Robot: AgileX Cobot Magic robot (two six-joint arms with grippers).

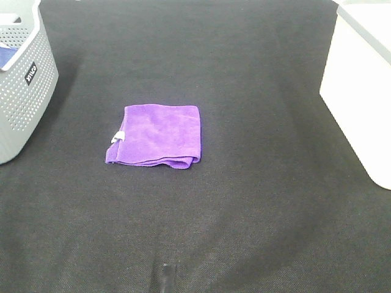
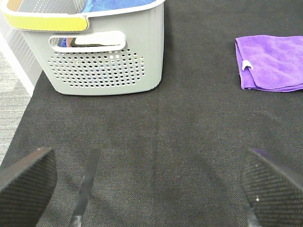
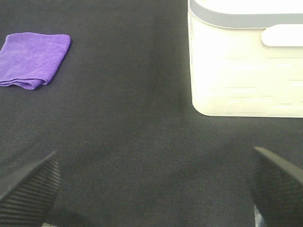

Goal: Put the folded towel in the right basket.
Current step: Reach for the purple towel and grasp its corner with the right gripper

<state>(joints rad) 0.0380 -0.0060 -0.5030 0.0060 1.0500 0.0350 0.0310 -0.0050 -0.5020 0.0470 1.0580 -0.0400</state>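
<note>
Towel: the folded purple microfibre towel (image 1: pixel 155 135) lies flat on the black woven tabletop (image 1: pixel 244 213), ahead of both end effectors and well apart from each, untouched.
Left end effector (image 2: pixel 151 189): fingers spread wide, holding nothing; the towel sits ahead and off to one side, the grey perforated plastic basket (image 2: pixel 104 61) ahead on the other.
Right end effector (image 3: pixel 151 189): fingers spread wide, empty; the white plastic basket (image 3: pixel 246 66) stands close ahead, the towel further off on the opposite side.
Step in hand: reach for the towel; nothing is gripped yet.
Doing it well: my judgement is the right end effector suits the job, since the target basket is on its side. Come down over the loose layered edge, pinch all layers together so the fold holds, and lift clear of the basket rim before releasing.
Surroundings: the grey basket already holds something blue (image 2: pixel 118 4).
Obstructions: none between towel and white basket that I can see.
</note>
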